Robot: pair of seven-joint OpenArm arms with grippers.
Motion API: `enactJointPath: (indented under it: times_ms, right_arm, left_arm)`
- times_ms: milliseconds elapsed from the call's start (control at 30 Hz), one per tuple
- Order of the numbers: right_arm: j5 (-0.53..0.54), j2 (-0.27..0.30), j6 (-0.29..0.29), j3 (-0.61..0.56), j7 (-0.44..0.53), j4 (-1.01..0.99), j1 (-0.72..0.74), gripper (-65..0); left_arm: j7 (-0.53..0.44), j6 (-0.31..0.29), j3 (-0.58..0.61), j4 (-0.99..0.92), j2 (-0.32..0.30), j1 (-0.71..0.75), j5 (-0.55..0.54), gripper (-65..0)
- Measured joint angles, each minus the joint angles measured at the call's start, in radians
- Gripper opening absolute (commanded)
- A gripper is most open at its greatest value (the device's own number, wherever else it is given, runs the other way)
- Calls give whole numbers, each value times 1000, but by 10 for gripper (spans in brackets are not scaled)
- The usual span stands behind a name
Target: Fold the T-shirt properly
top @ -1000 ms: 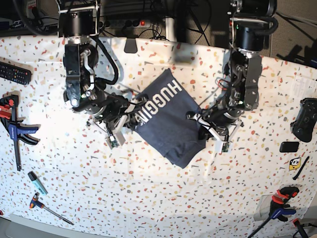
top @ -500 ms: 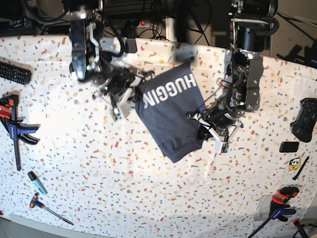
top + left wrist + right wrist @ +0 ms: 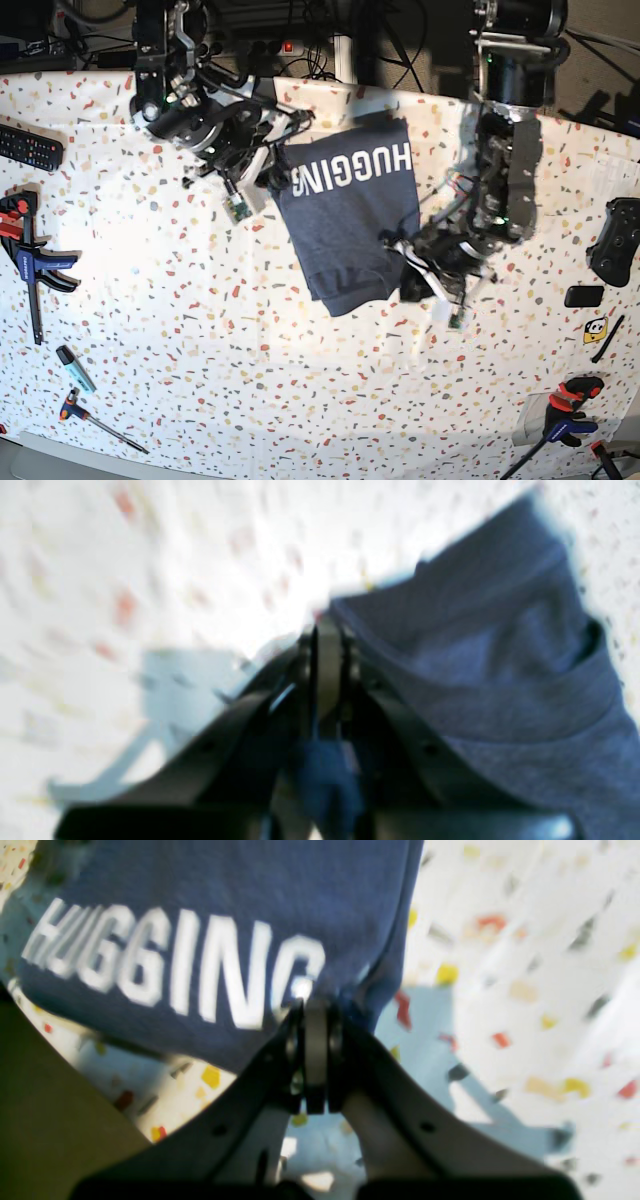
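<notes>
The T-shirt (image 3: 352, 220) lies folded on the speckled desk (image 3: 200, 350) between the two arms, its white "HUGGING" lettering facing up near the far edge. The right pincer (image 3: 314, 999) pinches the cloth beside the last letter; the left pincer (image 3: 325, 625) is pressed together on the shirt's near corner.

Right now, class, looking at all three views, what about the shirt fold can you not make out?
- Left wrist: blur hides how much T-shirt the left hand pinches.
- Right wrist: the right hand covers the lettering's end; the top edge cuts the shirt.
- Base: folded layers beneath are hidden by the shirt's top side.
</notes>
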Motion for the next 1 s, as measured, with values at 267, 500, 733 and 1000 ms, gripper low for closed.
enactJointPath:
  times_ms: [267, 500, 733, 1000]
  right_arm:
    - [152, 0, 0, 221, -116, 111, -9, -650]
    - [227, -5, 1, 442, -222, 216, -121, -650]
    - [360, -9, 1, 604, -245, 272, -311, -650]
    - [468, -30, 2, 672, -222, 282, -565, -650]
  left_arm:
    - [169, 85, 3, 171, -179, 90, -235, -650]
    - [208, 201, 0, 303, -381, 243, -397, -650]
    - [206, 196, -132, 412, -449, 496, -428, -650]
    - [203, 58, -392, 513, -447, 819, -585, -650]
